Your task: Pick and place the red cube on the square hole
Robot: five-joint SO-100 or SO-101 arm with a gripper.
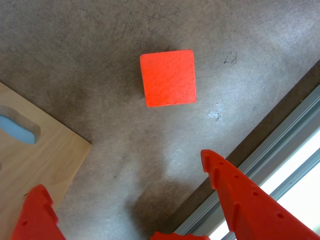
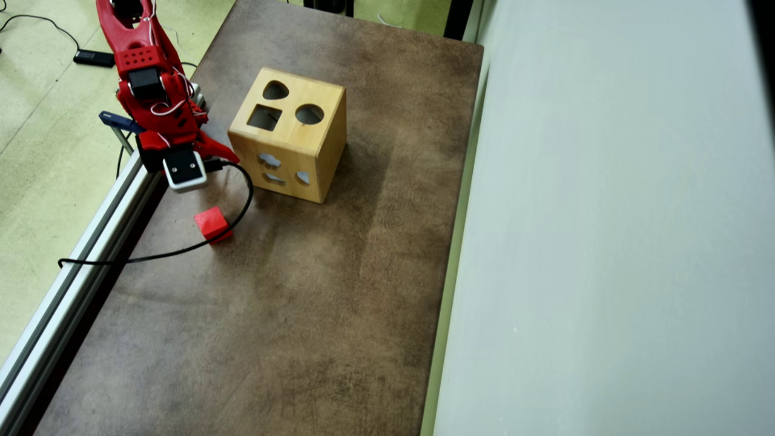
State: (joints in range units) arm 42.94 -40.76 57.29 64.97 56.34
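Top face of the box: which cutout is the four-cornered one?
The square hole, left of the round hole and below the heart-like one in the overhead view.

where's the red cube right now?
In the overhead view the red cube sits on the brown table near its left edge, below the gripper and lower left of the wooden box, touching neither.

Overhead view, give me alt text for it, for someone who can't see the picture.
A red cube lies on a brown table, just ahead of a red robot arm's gripper and apart from it. A light wooden box stands nearby, its top showing the square hole beside a round and a heart-like cutout. A black cable curves around the cube.
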